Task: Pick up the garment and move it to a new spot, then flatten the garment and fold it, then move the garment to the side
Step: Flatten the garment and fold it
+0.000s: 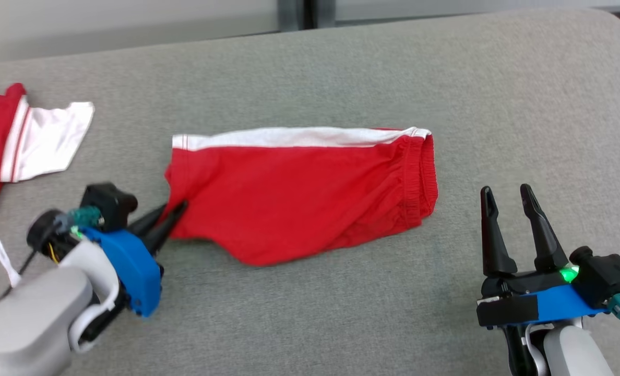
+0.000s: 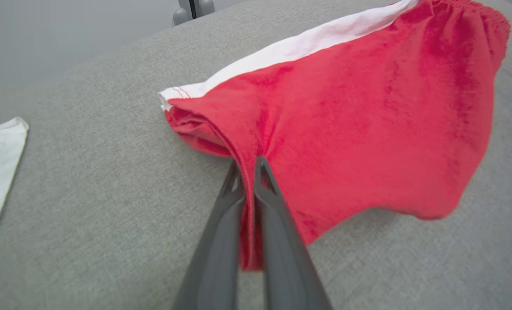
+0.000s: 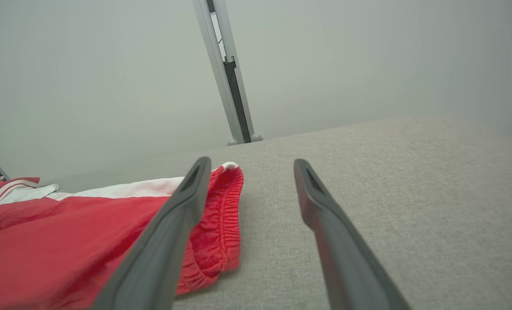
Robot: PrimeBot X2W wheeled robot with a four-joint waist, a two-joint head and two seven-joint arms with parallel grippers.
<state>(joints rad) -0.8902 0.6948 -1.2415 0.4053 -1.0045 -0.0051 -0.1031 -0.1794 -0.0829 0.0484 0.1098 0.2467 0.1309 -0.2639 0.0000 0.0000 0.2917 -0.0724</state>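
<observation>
The red garment (image 1: 299, 193) lay mid-frame on the grey worktop (image 1: 341, 313), seemingly already doubled, with its white stripe along the upper edge. The left gripper (image 1: 174, 209) had its fingers clamped on the lower-left hem, cloth bunched between them. The right gripper (image 1: 505, 194) stood at lower right, fingers spread and holding nothing, near the waistband but apart. Best, I judged, to pinch both layers, lift only slightly, and move evenly, clear of the other clothing (image 1: 33, 141) at upper left.
</observation>
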